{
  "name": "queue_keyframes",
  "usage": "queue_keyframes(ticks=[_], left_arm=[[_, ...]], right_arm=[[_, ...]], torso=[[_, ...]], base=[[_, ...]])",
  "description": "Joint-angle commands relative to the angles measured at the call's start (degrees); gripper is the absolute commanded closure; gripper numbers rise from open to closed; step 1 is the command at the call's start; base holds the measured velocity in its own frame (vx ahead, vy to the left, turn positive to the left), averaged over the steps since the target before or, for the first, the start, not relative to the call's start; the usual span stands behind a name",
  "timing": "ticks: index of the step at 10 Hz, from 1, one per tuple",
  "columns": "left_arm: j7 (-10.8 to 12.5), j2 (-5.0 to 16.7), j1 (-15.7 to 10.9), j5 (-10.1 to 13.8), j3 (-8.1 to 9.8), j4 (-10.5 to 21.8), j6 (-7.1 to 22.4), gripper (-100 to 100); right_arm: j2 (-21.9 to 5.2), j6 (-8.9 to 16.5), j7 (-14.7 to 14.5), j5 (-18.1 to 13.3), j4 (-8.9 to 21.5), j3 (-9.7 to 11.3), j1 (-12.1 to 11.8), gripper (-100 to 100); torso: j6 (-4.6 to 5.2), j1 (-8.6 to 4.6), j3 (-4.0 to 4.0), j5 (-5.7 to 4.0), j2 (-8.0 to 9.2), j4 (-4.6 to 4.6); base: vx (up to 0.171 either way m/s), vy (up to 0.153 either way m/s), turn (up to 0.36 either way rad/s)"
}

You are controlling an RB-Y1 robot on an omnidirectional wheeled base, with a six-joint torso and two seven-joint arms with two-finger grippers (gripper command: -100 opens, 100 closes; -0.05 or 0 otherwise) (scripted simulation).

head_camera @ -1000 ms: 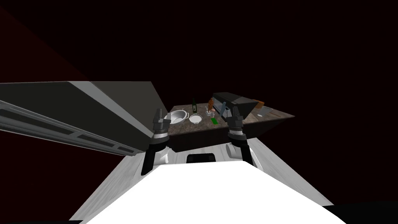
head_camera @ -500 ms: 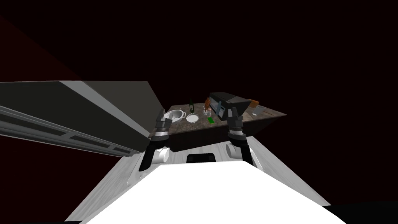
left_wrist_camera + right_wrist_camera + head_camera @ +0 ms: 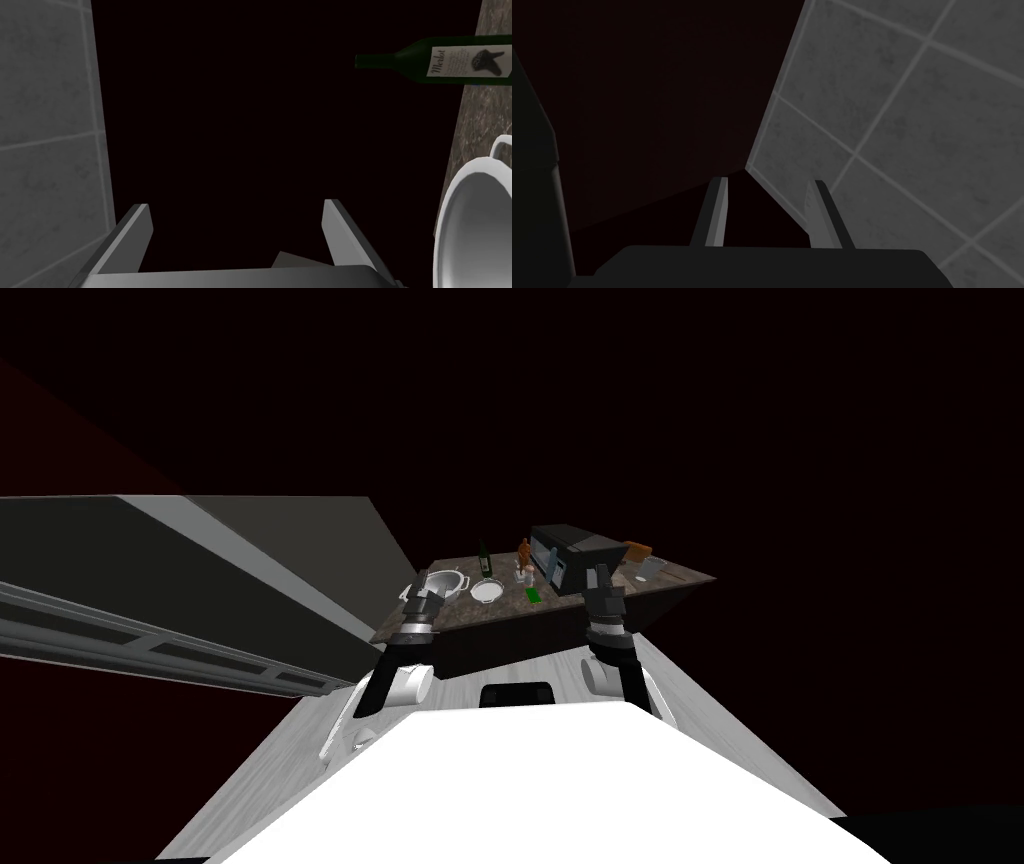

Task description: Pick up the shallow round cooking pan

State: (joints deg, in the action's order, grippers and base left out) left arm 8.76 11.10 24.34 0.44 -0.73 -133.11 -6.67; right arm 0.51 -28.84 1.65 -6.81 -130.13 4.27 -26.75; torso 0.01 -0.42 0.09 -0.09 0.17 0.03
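1. Left gripper [image 3: 235,206] released, fingers spread wide on nothing, at the bench's [image 3: 470,609] left end; a white pot [image 3: 475,220] is just beside it, a green wine bottle [image 3: 435,61] beyond.
2. Shallow round pan [image 3: 487,590] sits on the bench right of the pot, apart from both grippers.
3. Right gripper [image 3: 768,182] empty, fingers narrowly parted, near the dark microwave [image 3: 565,550].

This is a home kitchen: a mottled stone surface [image 3: 470,611] carries a white pot [image 3: 443,585], a shallow white pan [image 3: 487,590], a green Merlot wine bottle [image 3: 440,61] and a dark microwave [image 3: 570,554], with grey wall tiles [image 3: 45,125] close by.
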Motion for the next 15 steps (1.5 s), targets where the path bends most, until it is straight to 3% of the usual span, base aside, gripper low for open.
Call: queue_keyframes(ticks=[1,8,15], left_arm=[[1.02,0.34,-0.20,0.03,0.21,0.33,2.30,-100],[6.83,2.79,-1.90,0.55,2.16,1.07,12.57,-100],[10.32,4.10,-3.34,1.04,3.67,1.91,21.45,-100]], right_arm=[[0.00,0.00,0.00,0.00,0.00,0.00,0.00,0],[-0.01,0.00,0.00,0.00,0.00,-0.01,-0.01,0],[-0.01,0.00,0.00,0.00,0.00,-0.01,-0.01,0]], torso=[[0.00,0.00,0.00,0.00,0.00,0.00],[-0.02,0.19,-0.02,0.03,-0.04,0.00],[-0.02,0.19,-0.07,0.04,-0.12,-0.02]], base=[[-0.045,-0.091,-0.015],[-0.022,-0.073,-0.042],[-0.010,-0.064,-0.032]])
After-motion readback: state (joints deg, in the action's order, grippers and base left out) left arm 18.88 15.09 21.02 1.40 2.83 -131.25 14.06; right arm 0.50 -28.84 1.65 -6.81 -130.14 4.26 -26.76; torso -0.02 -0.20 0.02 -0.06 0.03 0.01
